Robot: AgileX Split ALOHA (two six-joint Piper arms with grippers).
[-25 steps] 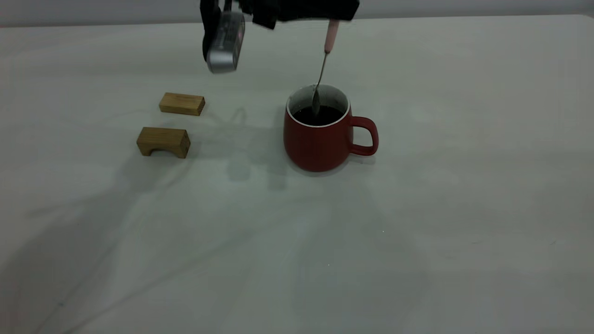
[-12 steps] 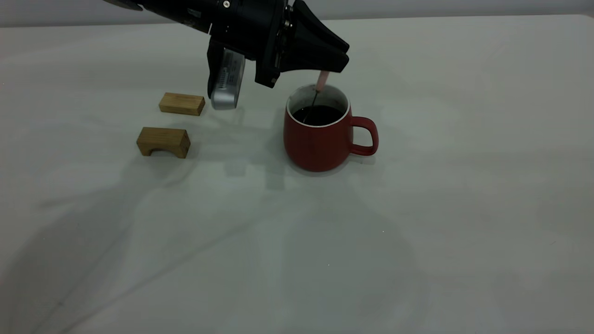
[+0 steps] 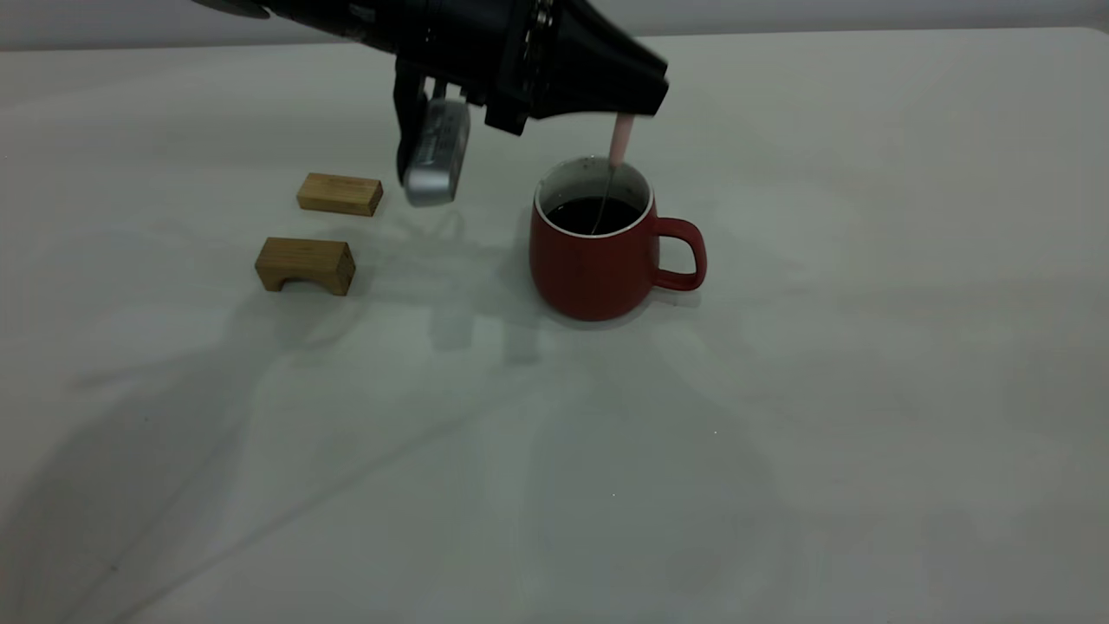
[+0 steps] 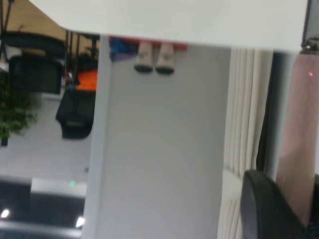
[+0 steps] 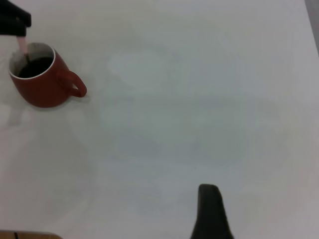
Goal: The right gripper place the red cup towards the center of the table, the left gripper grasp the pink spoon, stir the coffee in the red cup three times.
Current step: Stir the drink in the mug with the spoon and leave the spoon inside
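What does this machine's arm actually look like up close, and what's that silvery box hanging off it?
The left arm is matte black, a thick rounded tube with small screws, widening into a bulky black casing that tapers like a wedge to the left gripper. Below it hangs a rounded silver-grey box with dark ribbing on its face. Of the right gripper, only one dark, blunt finger shows in its wrist view.

Left gripper [image 3: 631, 111] low, jaws clamped
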